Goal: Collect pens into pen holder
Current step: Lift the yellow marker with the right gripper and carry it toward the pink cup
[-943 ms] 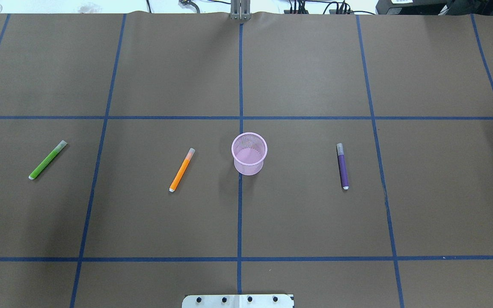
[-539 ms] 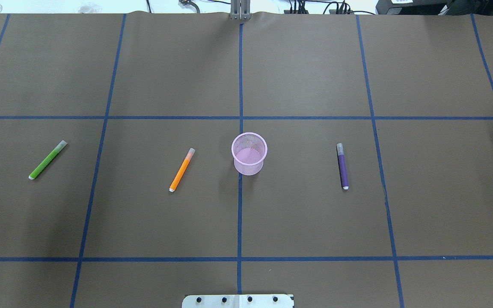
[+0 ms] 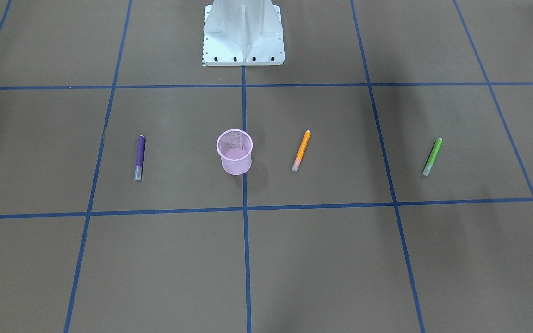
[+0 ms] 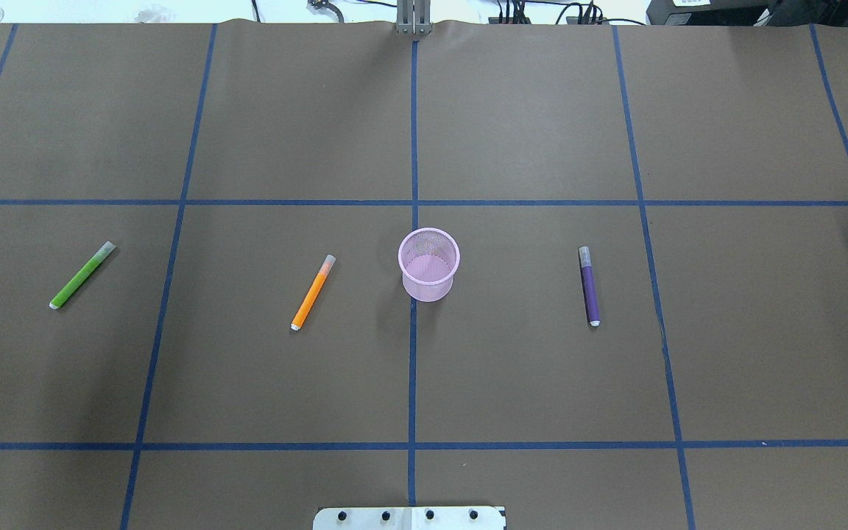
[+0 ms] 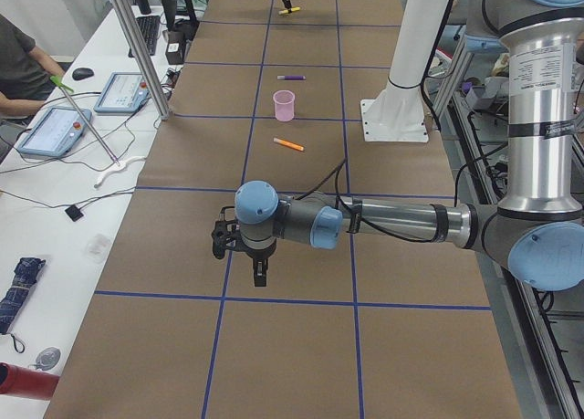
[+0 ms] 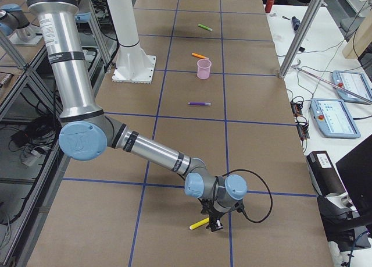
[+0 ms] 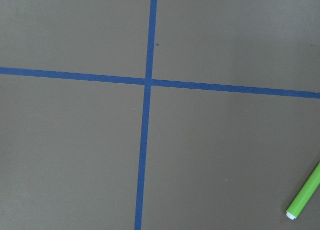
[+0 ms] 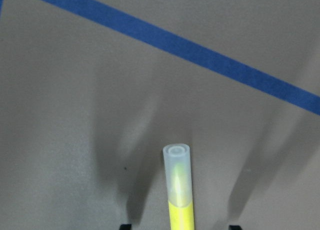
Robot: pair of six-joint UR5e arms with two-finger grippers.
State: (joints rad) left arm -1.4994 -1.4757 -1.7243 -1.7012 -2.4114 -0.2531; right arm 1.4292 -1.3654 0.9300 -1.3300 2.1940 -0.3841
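A brown paper-covered desk, marked into squares by blue tape lines, carries everything. At its robot-side edge sits the white metal base mount.

The silver-and-blue left arm reaches out level over the desk's left end. Its gripper hangs above a tape crossing, and I cannot tell whether it is apart or together. The right arm slopes down to the desk's right end, where its gripper sits low over the surface. In the right wrist view its dark fingertips stand apart, one on each side of a pen and clear of it.

The small round pink wire-mesh pen holder stands upright at mid-desk, just beside the centre tape line.

All four pens lie flat outside the holder:
- The orange pen with a clear cap lies near the holder, on the robot's left.
- The green pen lies well apart, farther left.
- The purple pen lies on the robot's right.
- The yellow-green pen lies between the right gripper's fingertips, cap pointing toward the wrist camera.
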